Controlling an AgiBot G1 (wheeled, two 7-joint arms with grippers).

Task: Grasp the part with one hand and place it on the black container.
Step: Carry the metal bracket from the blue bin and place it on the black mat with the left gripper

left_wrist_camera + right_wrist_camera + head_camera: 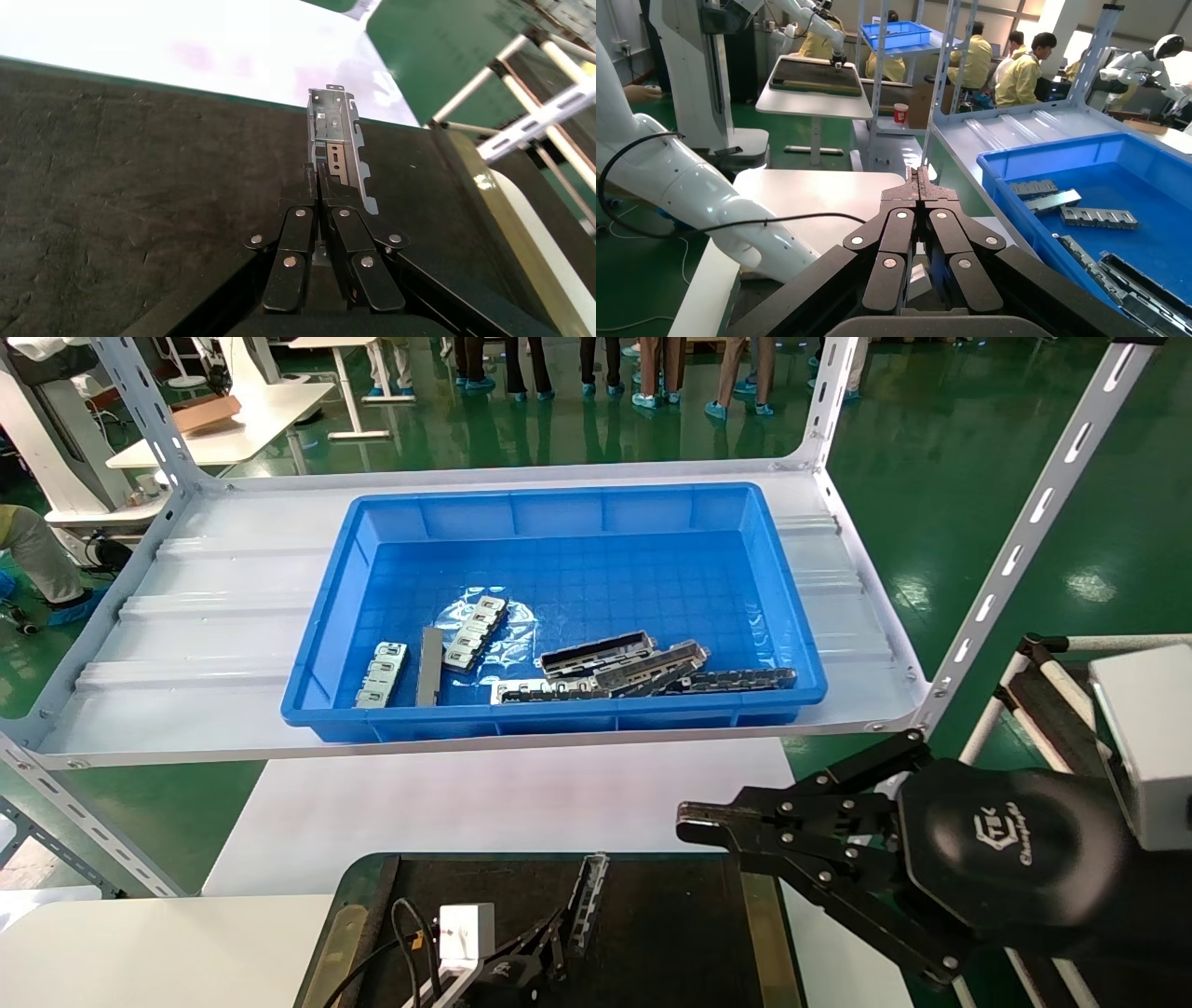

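The part (589, 891) is a slim silver-grey notched channel bar. It stands tilted over the floor of the black container (670, 933) at the bottom of the head view. My left gripper (556, 938) is shut on the bar's near end. In the left wrist view the part (339, 140) sticks out ahead of the left gripper (318, 172), whose jaws pinch one side wall, low over the black container (140, 182). I cannot tell whether the bar touches the floor. My right gripper (691, 823) hovers beside the container's right side, shut and empty; the right gripper (918, 174) points toward the white table.
A deep blue bin (559, 500) sits on the grey shelf (214, 617) behind the container and holds several metal bars and ladder-like strips (643, 671). Slotted shelf uprights (1024, 533) rise at the right. The white table (466, 803) lies between shelf and container.
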